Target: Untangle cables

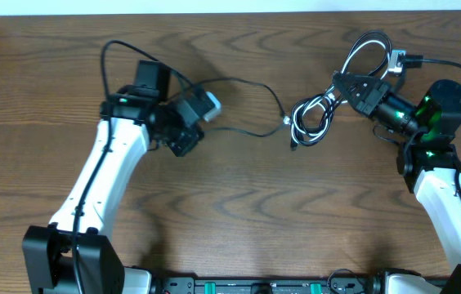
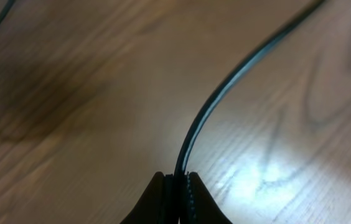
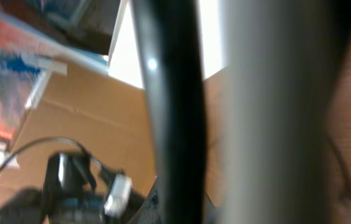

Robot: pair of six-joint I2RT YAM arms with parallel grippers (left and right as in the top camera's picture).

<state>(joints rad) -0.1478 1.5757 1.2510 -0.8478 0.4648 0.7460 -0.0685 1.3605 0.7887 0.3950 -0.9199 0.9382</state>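
**A:** Start from above. Where are the cables?

**B:** A knot of cables (image 1: 312,119), black and pale loops together, lies on the table (image 1: 239,212) right of centre. One black cable (image 1: 247,131) trails from it leftwards. The left gripper (image 1: 191,135) sits where that cable doubles back, well apart from the knot. The right gripper (image 1: 340,82) is at the knot's upper right edge, and a grey-white loop (image 1: 369,42) arches away behind it.

**A:** And the left wrist camera?

**B:** There the left gripper (image 2: 177,177) is pressed fully together, and its fingers (image 2: 157,194) pinch the black cable (image 2: 225,87). The cable rises from between them and curves off to the upper right, above the wood.

**A:** What about the right wrist?

**B:** It's mostly blur (the strands are almost against the lens). A black strand (image 3: 169,112) and a pale strand (image 3: 269,93) run top to bottom through the picture. The fingers themselves can't be made out there. From above, the right gripper looks closed tight, with the knot's strands running through its tip.
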